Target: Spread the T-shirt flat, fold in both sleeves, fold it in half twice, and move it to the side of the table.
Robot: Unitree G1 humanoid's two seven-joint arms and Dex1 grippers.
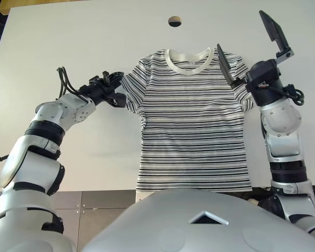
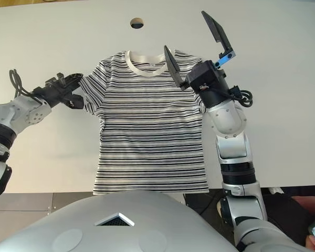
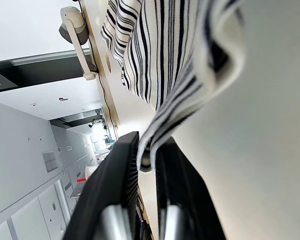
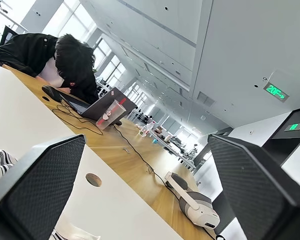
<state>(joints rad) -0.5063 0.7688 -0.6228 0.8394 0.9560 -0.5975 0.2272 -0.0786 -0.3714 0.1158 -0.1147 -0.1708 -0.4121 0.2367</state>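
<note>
**On the white surface: left jaws gripping a sleeve, right jaws gaping over the far shoulder**

Across the middle of the surface (image 1: 68, 47) the T-shirt (image 1: 191, 131) is lying face up and mostly flat. Its collar (image 1: 189, 60) is pointing far and its hem is sitting at the near edge, so the long axis is running near to far.

The left jaws are pinching shut on the outer edge of the left sleeve (image 1: 132, 89). The left wrist view is showing a fold of striped cloth caught between the two black fingers (image 3: 120, 170). That sleeve is sticking out left of the body.

The right jaws are standing wide open and holding nothing. They are hanging raised above the right shoulder (image 1: 239, 64), with one finger over the cloth and the other tilting up and away to the far right.

Judgement: spreading is looking about done and the sleeve fold is starting. The key relation is that the shirt body is lying right of the left jaws, so the held sleeve is needing to travel rightward across the chest, square to the long axis. The left arm is the nearer one for this side. The right sleeve is lying below the right jaws, not yet gripped.
</note>
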